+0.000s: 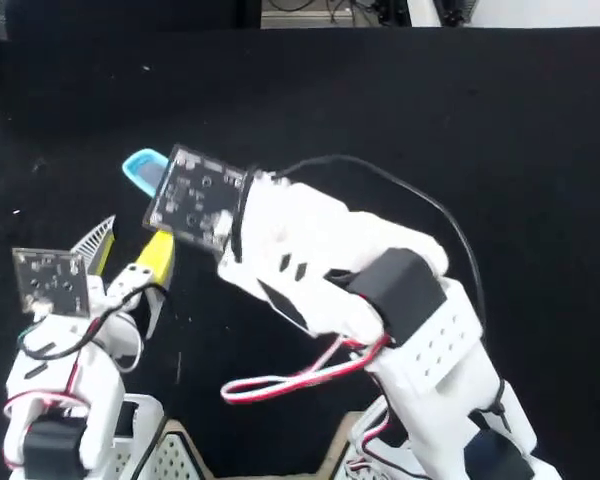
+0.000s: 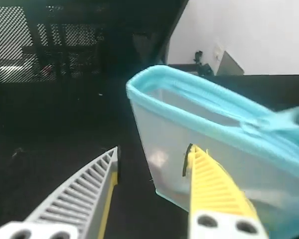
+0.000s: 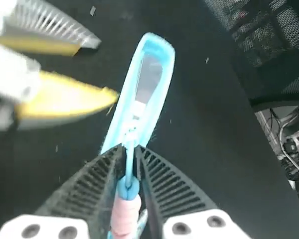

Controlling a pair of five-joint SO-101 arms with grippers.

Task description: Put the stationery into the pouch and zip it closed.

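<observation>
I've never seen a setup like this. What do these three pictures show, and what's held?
Two white robot arms sit side by side at a black table. One picture looks down from above; the other two come from a camera on each arm's wrist. A translucent plastic pouch with a light-blue zip edge hangs upright above the table. The right arm has its black jaws shut on one end of that zip edge. The left arm holds nothing: its grey and yellow jaws are open beside the pouch. The zip looks partly open.

The translucent pouch (image 3: 142,94) with light-blue zipper trim hangs from the right gripper, its mouth partly zipped.
</observation>
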